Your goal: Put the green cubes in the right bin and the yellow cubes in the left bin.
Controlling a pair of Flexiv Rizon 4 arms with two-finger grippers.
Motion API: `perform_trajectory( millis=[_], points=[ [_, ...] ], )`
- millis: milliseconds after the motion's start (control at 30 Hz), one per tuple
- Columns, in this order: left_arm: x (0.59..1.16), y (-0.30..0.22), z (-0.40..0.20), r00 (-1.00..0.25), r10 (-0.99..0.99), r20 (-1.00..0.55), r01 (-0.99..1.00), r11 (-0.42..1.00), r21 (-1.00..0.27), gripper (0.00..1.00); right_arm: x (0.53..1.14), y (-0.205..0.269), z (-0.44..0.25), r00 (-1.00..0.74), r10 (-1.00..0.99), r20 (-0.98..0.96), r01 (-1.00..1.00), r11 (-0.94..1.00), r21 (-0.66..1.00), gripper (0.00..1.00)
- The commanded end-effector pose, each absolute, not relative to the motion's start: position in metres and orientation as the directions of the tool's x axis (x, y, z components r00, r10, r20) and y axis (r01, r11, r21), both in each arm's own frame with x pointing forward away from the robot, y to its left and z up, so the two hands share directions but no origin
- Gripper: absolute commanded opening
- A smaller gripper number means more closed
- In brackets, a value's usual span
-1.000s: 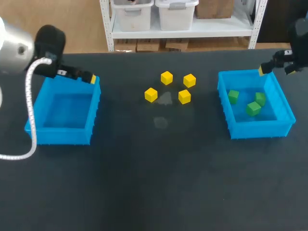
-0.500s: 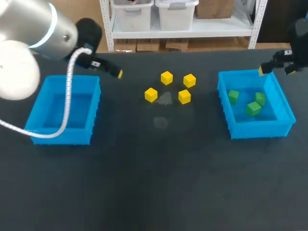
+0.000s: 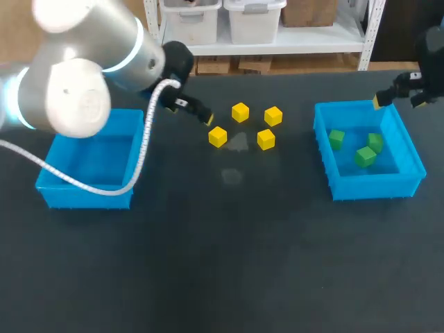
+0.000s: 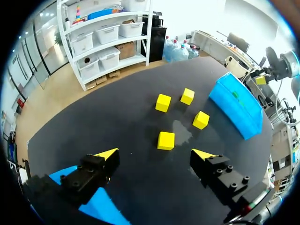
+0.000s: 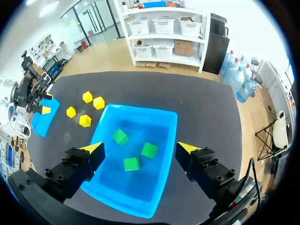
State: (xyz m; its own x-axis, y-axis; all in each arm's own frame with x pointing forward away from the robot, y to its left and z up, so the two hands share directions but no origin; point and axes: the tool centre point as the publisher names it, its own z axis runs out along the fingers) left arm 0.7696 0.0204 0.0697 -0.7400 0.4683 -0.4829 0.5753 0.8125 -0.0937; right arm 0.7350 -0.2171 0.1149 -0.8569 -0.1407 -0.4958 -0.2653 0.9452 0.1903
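Yellow cube (image 4: pixel 166 140): sited just ahead of left jaws, spread and empty; judged light, rigid; to be pinched across opposite flat faces. Right jaws spread.

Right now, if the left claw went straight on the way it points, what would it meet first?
Probably the nearest small yellow cube, lying on the black table just ahead of the open left claw.
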Motion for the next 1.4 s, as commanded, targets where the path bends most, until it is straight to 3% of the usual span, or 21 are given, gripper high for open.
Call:
perform_trajectory(
  millis=[33,467,967,1000,1033,1067,1400],
  points=[
    [0.786,-0.005,0.045,-0.753,0.496,-0.432,0.583,0.808,-0.088,1.00,0.733,-0.217,0.115,-0.855,-0.139,-0.499,-0.263,0.947,0.187,1.00],
    [0.789,-0.035,0.013,-0.749,0.546,-0.375,0.607,0.792,-0.059,1.00,0.733,-0.217,0.115,-0.855,-0.139,-0.499,-0.263,0.947,0.187,1.00],
    [0.794,-0.033,-0.012,-0.757,0.563,-0.331,0.599,0.800,-0.010,1.00,0.733,-0.217,0.115,-0.855,-0.139,-0.499,-0.263,0.947,0.187,1.00],
    [0.794,-0.032,-0.013,-0.761,0.558,-0.332,0.594,0.804,-0.009,0.42,0.733,-0.217,0.115,-0.855,-0.139,-0.499,-0.263,0.947,0.187,1.00],
    [0.794,-0.031,-0.014,-0.765,0.550,-0.337,0.587,0.810,-0.010,0.07,0.733,-0.217,0.115,-0.855,-0.139,-0.499,-0.263,0.947,0.187,1.00],
    [0.794,-0.031,-0.015,-0.765,0.548,-0.337,0.586,0.810,-0.011,0.00,0.733,-0.217,0.115,-0.855,-0.139,-0.499,-0.263,0.947,0.187,1.00],
    [0.778,-0.017,-0.012,-0.778,0.521,-0.350,0.553,0.833,0.009,0.00,0.733,-0.217,0.115,-0.855,-0.139,-0.499,-0.263,0.947,0.187,1.00]
  ],
)
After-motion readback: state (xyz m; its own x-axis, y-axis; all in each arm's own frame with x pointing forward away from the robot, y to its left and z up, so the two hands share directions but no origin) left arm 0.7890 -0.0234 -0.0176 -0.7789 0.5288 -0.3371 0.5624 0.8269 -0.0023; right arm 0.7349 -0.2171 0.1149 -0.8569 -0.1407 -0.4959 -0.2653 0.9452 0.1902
